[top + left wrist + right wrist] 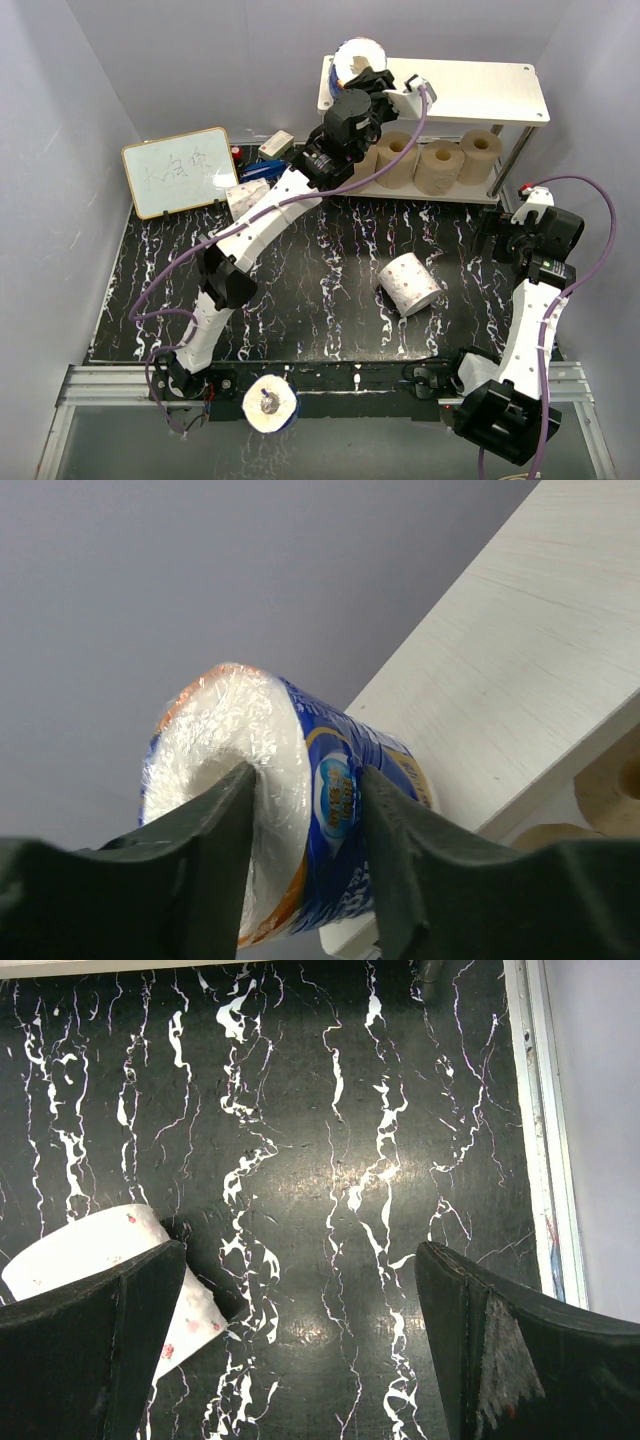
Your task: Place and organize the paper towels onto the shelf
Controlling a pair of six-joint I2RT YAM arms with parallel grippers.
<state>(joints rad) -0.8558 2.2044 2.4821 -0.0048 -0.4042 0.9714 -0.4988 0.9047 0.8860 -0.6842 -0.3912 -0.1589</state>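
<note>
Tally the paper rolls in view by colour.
Blue-wrapped rolls: 2
Tan rolls: 3 in clear view, 1 partly hidden
White rolls: 2
Total: 8

A framed whiteboard with dark scribbles is sitting at the back left of the black, white-veined counter. Just right of it, a blue item and a small pale block, perhaps markers and an eraser, are lying by the back wall.
</note>
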